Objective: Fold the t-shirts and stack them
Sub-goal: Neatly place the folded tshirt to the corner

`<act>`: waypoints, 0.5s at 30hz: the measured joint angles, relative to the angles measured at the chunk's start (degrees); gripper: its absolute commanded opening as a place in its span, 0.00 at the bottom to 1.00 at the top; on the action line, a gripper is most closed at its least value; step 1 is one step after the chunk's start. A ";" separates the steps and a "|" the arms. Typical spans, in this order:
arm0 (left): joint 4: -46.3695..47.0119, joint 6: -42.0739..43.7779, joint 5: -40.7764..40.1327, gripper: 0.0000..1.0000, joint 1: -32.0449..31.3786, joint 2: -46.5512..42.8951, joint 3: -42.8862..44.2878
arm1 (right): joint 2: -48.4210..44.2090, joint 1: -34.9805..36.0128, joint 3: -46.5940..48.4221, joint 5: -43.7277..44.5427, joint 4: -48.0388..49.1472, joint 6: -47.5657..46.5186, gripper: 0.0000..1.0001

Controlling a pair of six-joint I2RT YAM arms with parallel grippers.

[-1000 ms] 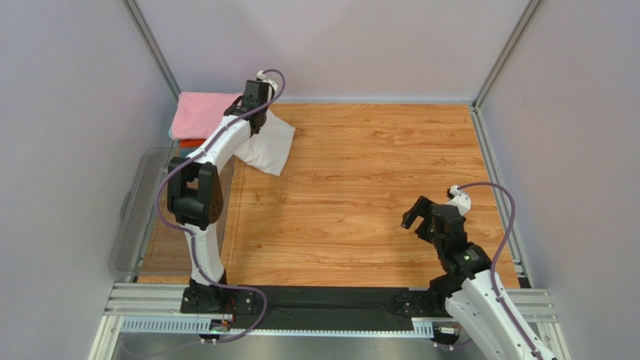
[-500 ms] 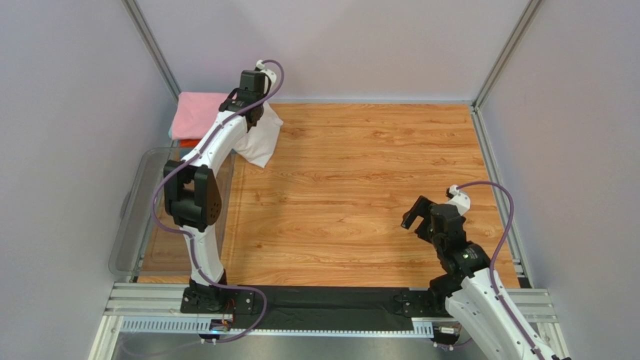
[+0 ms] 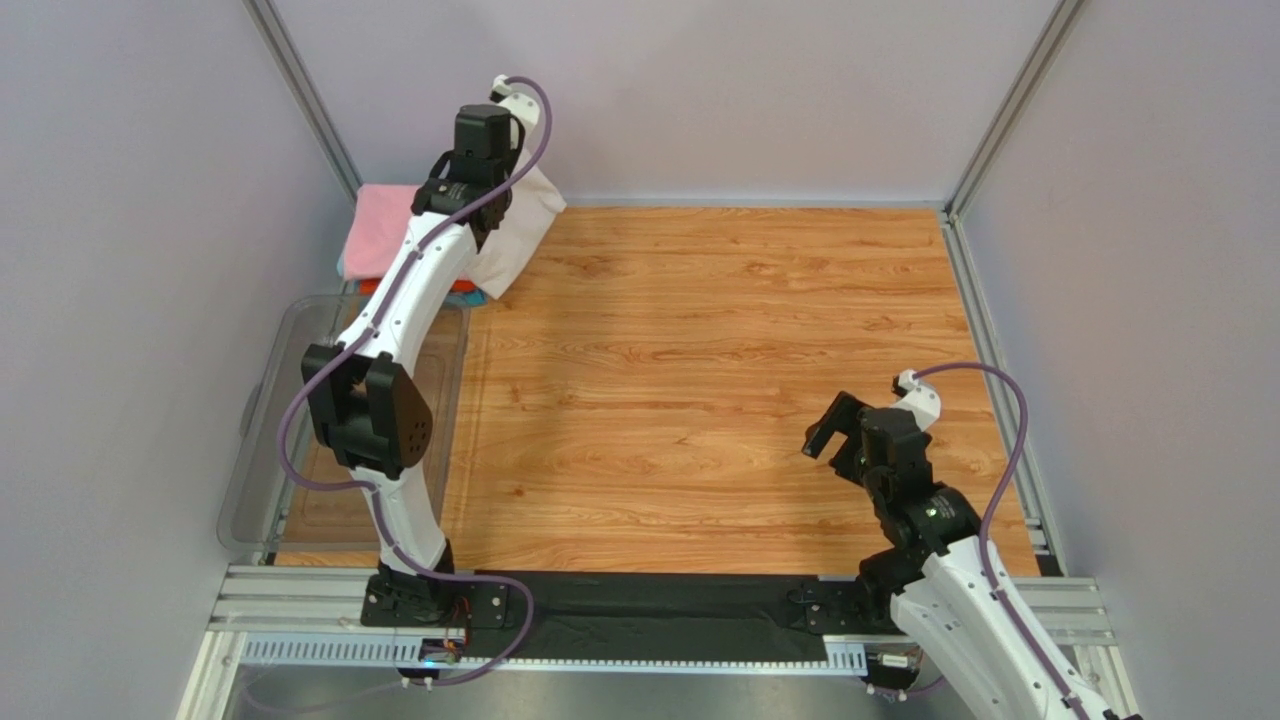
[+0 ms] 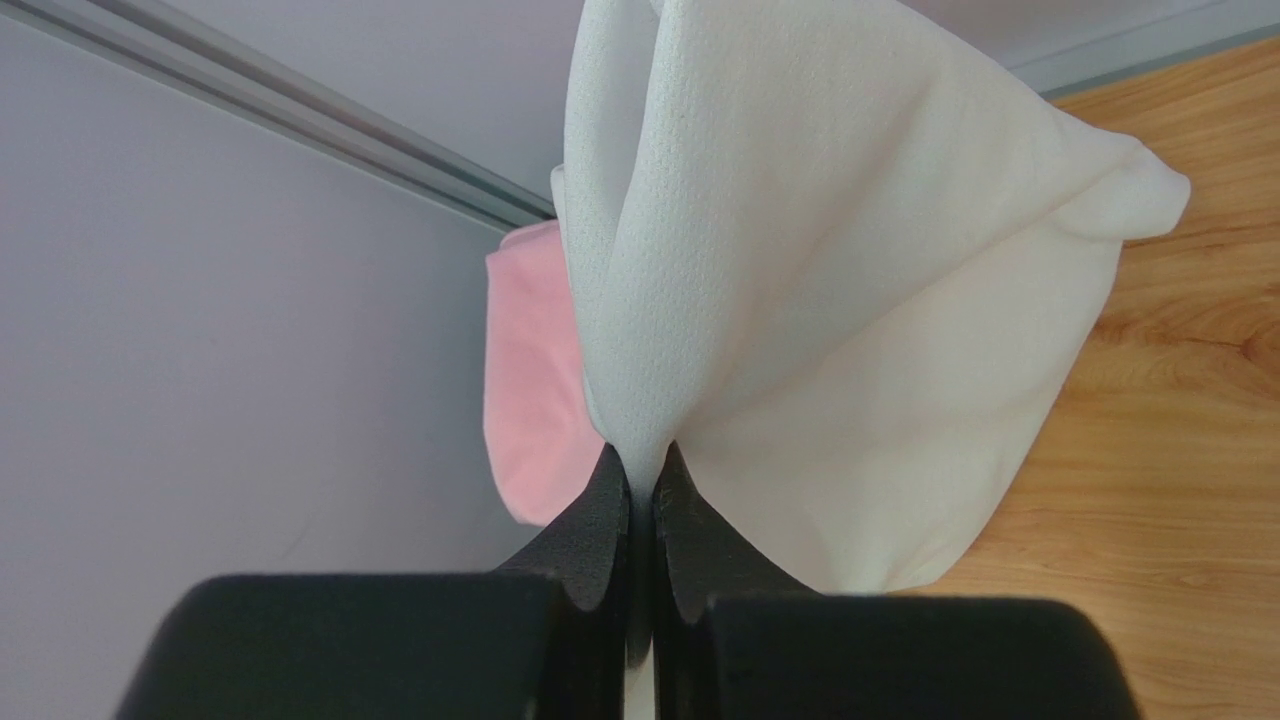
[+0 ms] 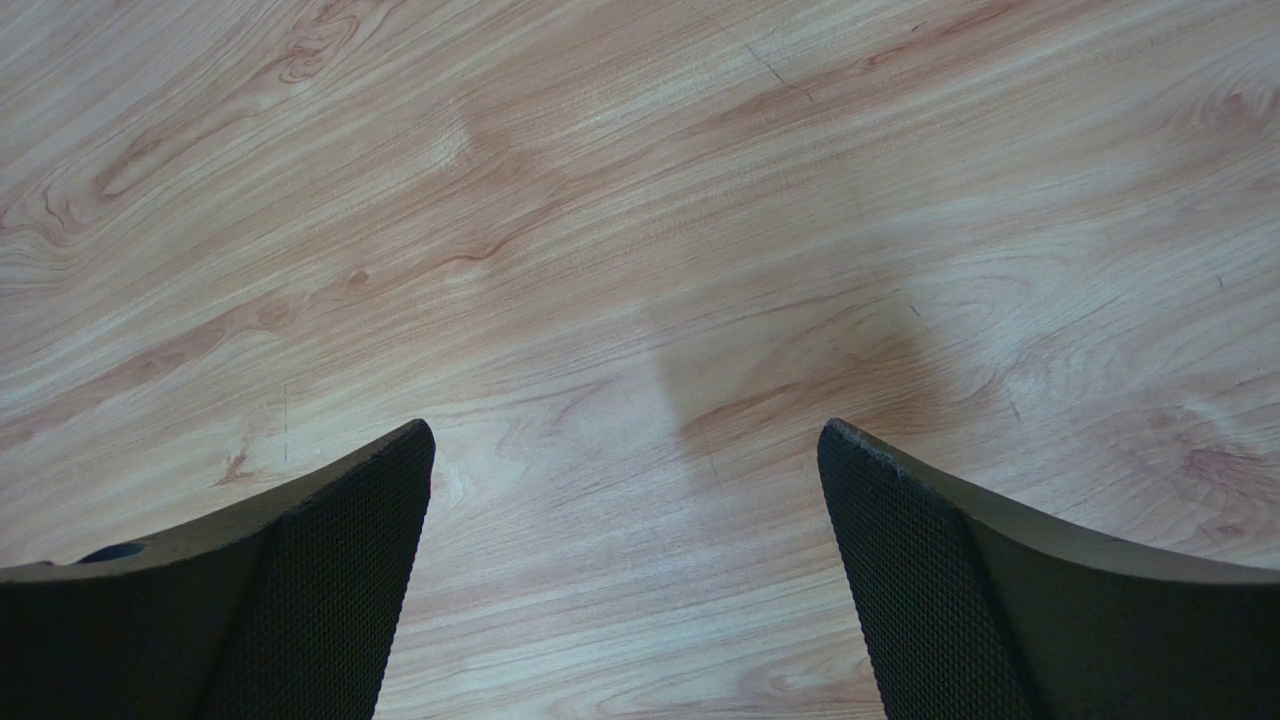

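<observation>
Stacking the white tee (image 4: 842,300)
The left gripper (image 4: 649,465) pinches it over the pink tee (image 4: 534,390); lower it next. The right gripper (image 5: 624,435) is spread.

Tee (image 3: 522,245) beside far-left stack (image 3: 382,225), bin (image 3: 250,477) left of table (image 3: 721,375)

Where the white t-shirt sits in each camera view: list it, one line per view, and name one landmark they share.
Top external: white t-shirt at upper left, hanging from the left gripper beside the pink t-shirt.
Left wrist: fills centre and upper right, pinched in the left gripper at bottom centre.
Right wrist: not in it; only wooden table.
Shared landmark: the pink t-shirt, just left of the white one in both.
</observation>
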 measured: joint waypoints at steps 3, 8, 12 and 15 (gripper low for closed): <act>-0.07 0.44 -0.02 0.00 0.11 -0.02 1.22 | 0.00 0.00 0.00 0.00 0.02 0.00 1.00; -0.09 1.09 0.00 0.00 0.74 0.00 2.82 | 0.20 0.00 0.00 0.00 0.02 -0.02 1.00; -0.07 1.09 0.04 0.00 2.21 0.04 4.55 | 0.20 0.00 -0.02 0.00 0.02 -0.02 1.00; 0.04 0.96 0.37 0.00 3.85 0.44 5.70 | 0.37 0.00 -0.02 0.00 0.04 0.00 1.00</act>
